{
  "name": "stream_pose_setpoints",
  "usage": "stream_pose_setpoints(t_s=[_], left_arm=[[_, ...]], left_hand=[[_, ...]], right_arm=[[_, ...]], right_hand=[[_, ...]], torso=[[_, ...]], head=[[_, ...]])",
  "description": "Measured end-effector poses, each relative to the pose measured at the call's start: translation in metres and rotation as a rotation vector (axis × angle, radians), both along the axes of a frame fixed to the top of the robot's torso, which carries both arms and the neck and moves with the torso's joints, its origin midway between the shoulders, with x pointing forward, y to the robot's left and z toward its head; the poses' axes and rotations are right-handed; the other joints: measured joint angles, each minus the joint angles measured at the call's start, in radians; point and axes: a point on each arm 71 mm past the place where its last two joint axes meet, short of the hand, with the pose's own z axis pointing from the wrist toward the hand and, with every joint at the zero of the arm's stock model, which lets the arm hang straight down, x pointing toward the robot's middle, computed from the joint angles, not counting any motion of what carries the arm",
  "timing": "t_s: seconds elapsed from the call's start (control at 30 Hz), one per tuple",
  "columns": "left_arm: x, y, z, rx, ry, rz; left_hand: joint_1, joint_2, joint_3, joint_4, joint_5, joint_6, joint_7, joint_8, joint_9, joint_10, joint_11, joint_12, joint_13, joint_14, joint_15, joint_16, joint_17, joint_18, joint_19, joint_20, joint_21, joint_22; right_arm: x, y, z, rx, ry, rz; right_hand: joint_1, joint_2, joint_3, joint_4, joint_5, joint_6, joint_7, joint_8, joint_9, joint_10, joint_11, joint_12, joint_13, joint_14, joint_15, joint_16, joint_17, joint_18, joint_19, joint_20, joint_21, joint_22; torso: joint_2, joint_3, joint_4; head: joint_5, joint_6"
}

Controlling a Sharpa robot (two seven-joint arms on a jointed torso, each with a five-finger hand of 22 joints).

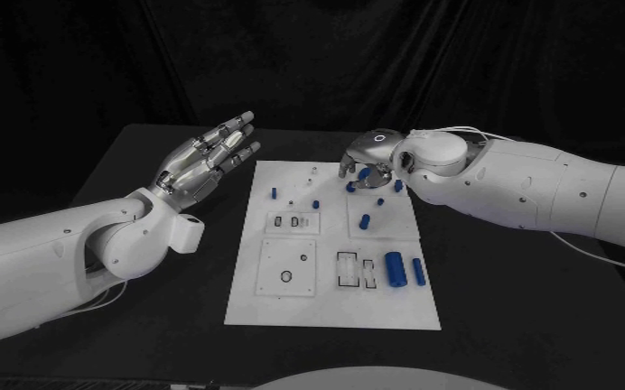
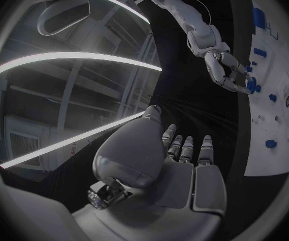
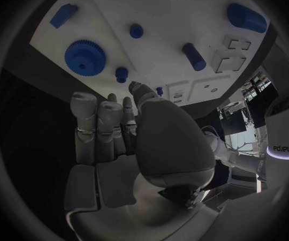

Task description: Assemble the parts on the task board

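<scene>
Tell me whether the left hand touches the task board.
Apart. In the head view the left hand is raised, fingers spread, beside the task board, with dark table showing between them.

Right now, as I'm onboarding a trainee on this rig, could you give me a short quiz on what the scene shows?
1. True or false: the left robot hand is holding something.
2. Which one reaches down over the task board? A) left robot hand B) right robot hand C) both
3. Fill in: the gear lying on the task board is coloured ____.

Key: 1 false, its fingers are spread and empty; 2 B; 3 blue.
</scene>
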Motion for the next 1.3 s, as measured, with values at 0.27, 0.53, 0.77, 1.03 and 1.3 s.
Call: stream_pose_setpoints(t_s=[0.27,0.53,0.77,1.03,1.3], left_arm=[[0.001,-0.001,-0.001,-0.001,0.000,-0.004],[0.001,-0.001,-0.001,-0.002,0.001,-0.008],[0.001,-0.001,-0.001,-0.003,0.002,-0.011],[0.001,-0.001,-0.002,-0.004,0.004,-0.014],[0.002,0.000,-0.002,-0.003,0.006,-0.015]], left_hand=[[0.000,0.000,0.000,0.000,0.000,0.000,0.000,0.000,0.000,0.000,0.000,0.000,0.000,-0.008,0.008,0.000,0.000,0.000,0.000,0.000,0.000,0.000],[0.000,0.000,0.000,0.000,0.001,0.000,0.000,0.000,0.000,0.000,0.000,0.000,0.000,-0.009,0.009,0.000,0.000,0.000,0.000,0.000,0.000,0.000],[0.016,-0.005,0.000,0.000,0.001,0.000,0.000,0.000,0.000,0.000,0.000,0.000,0.000,-0.009,0.009,0.000,0.000,0.000,0.000,0.001,0.000,0.000],[0.016,-0.005,0.000,0.000,0.012,0.011,0.011,0.000,0.000,0.000,0.000,0.000,0.000,-0.015,0.015,0.000,0.000,0.000,-0.003,0.014,0.000,0.000],[0.020,-0.001,0.018,-0.018,0.012,0.011,0.011,0.000,0.000,0.000,0.000,0.000,0.000,-0.014,0.021,0.000,0.000,0.000,-0.003,0.014,0.000,0.000]], right_arm=[[0.002,-0.001,-0.005,-0.006,0.006,-0.008],[0.004,-0.004,-0.012,-0.013,0.013,-0.021],[0.005,-0.005,-0.020,-0.016,0.021,-0.028],[0.006,-0.007,-0.025,-0.006,0.017,-0.020],[0.007,-0.008,-0.024,0.035,-0.003,-0.005]], right_hand=[[0.000,0.000,0.029,-0.004,0.021,0.005,0.005,-0.004,0.004,0.008,0.007,0.000,0.004,0.000,0.000,0.000,0.004,0.000,0.000,0.000,0.000,0.007],[0.000,0.000,0.029,-0.004,0.023,0.011,0.011,-0.004,0.009,0.008,0.007,0.000,0.010,0.000,0.000,0.000,0.005,0.000,0.000,0.000,0.012,0.023],[0.000,0.000,0.080,-0.016,0.023,0.042,0.022,-0.003,0.030,0.024,0.006,0.000,0.021,0.002,0.002,0.011,0.023,0.000,0.000,0.000,0.041,0.066],[0.000,0.000,0.099,-0.036,0.023,0.081,0.034,0.019,0.063,0.079,-0.006,0.001,0.032,0.018,-0.007,0.028,0.057,-0.069,0.016,-0.009,0.079,0.126],[0.000,0.000,0.156,-0.054,0.023,0.108,0.058,0.079,0.111,0.164,-0.024,0.003,0.042,0.038,-0.021,0.036,0.086,-0.069,0.032,-0.018,0.108,0.188]], torso=[[0.002,0.0006,0.0012],[0.004,0.0013,0.0012],[0.004,0.0014,0.0007],[0.003,0.0022,0.0000],[0.003,0.0028,0.0000]], head=[[-0.003,-0.003],[-0.005,-0.005],[-0.003,-0.007],[-0.002,-0.013],[-0.001,-0.017]])
